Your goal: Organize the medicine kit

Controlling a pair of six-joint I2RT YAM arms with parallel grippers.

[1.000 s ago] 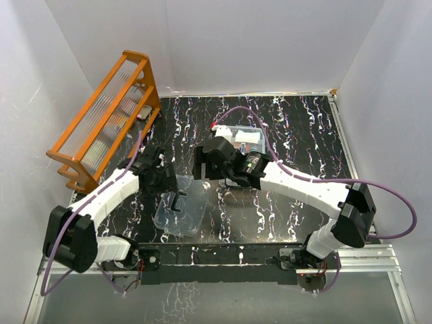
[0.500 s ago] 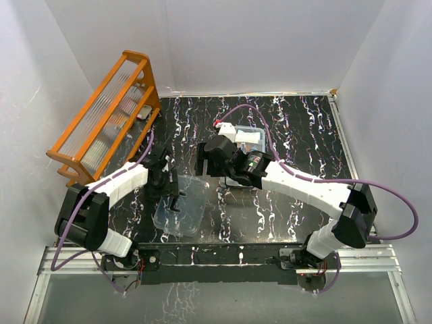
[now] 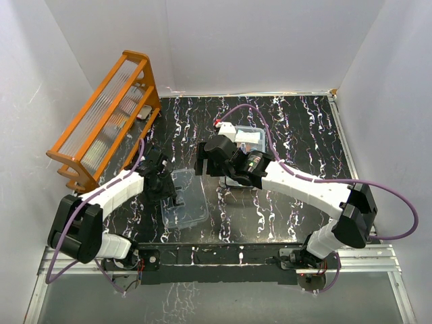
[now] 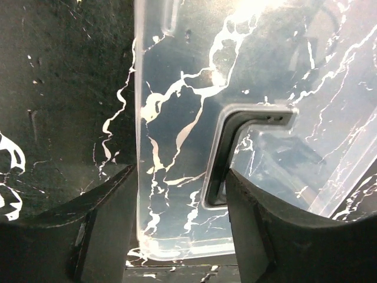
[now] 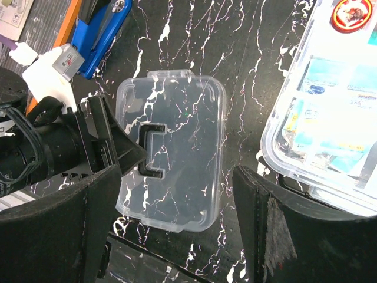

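We saw a clear lid [image 4: 177,76] lying on the black marbled table [image 4: 59,88], its dark handle [image 4: 232,141] facing us. Our left gripper [image 4: 179,183] hung over it with fingers spread, the handle's near end between them.

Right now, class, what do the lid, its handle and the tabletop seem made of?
Lid: likely clear glossy plastic; the veins beneath show through. Handle: dark, seemingly matte plastic. Tabletop: black with white veins, marble-look; stone or printed sheet, cannot tell.
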